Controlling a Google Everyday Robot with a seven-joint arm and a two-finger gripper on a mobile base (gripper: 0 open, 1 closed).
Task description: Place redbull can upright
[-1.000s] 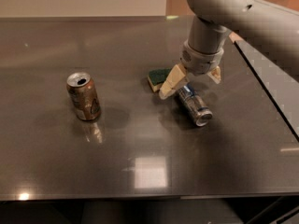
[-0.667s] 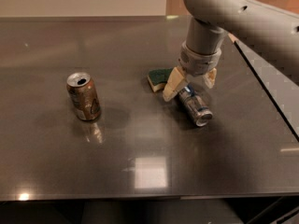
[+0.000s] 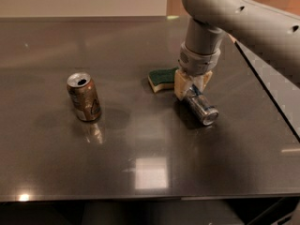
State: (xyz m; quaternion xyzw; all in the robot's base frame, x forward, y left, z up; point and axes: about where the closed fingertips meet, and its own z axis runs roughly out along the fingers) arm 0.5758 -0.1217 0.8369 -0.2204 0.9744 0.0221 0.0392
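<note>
The redbull can, slim and silver with blue patches, lies on its side on the dark table, right of centre, its shiny end facing the front right. My gripper reaches down from the grey arm onto the can's far end. Its beige fingers are closing in on both sides of the can, which still rests on the table.
A wider brownish-gold can stands upright at the left. A green and yellow sponge lies just left of the gripper. The table's right edge runs diagonally close to the can.
The fingers were spread wide above the can's far end. They have come down and are drawing together around the can. The can has shifted slightly to the right.
</note>
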